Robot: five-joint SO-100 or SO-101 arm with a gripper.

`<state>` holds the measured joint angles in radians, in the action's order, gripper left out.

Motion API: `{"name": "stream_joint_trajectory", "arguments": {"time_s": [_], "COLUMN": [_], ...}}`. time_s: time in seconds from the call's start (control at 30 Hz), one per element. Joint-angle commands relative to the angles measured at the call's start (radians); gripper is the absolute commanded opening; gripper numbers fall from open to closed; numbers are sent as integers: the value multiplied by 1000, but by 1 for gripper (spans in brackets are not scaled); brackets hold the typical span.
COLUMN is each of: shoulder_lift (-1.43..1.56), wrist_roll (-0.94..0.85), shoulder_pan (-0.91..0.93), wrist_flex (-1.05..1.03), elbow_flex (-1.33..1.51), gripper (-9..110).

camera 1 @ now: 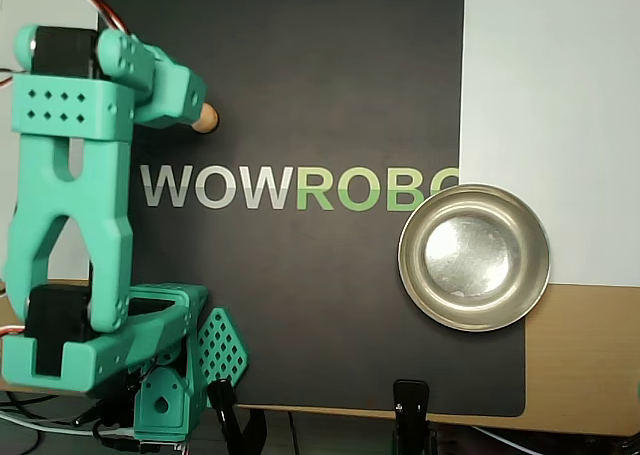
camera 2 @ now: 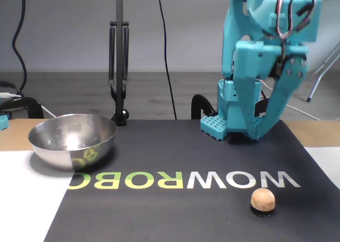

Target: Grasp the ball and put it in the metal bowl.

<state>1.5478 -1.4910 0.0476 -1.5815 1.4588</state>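
Closest to the fixed camera, the small tan, cork-like ball [camera 2: 263,200] sits alone on the dark mat [camera 2: 175,210], just beyond the final W of the mat's lettering as that view shows it. From overhead the ball [camera 1: 205,119] peeks out from under the teal plastic arm [camera 1: 75,205], above the first W of the lettering.

Far across the lettering from the ball, the round shallow silvery metal bowl [camera 1: 474,257] rests at the mat's other end, straddling its edge. Its scuffed, shiny bottom holds nothing. In the fixed view the bowl [camera 2: 72,140] mirrors part of the green letters on its side.

Between ball and bowl the mat lies open. Past the mat edge by the bowl, the surface [camera 1: 560,95] is white, with bare wood [camera 1: 590,355] nearer the arm's base.

Printed across the mat in large capitals is "WOWROBO", grey-white for WOW and green for ROBO; the fixed view shows it upside down.

Overhead, the tool [camera 1: 185,95] hangs above the ball; whether its jaws are apart or together cannot be told.
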Motion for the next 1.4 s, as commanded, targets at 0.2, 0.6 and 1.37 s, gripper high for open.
{"name": "stream_joint_trajectory", "arguments": {"time_s": [0.2,0.6,1.37], "shoulder_lift": [-26,-103,-170], "wrist_roll": [-3,-8,-9], "shoulder_pan": [17,9,12], "wrist_flex": [5,6,69], "elbow_flex": [-8,-14,-5], "gripper": [1,1,1]}}
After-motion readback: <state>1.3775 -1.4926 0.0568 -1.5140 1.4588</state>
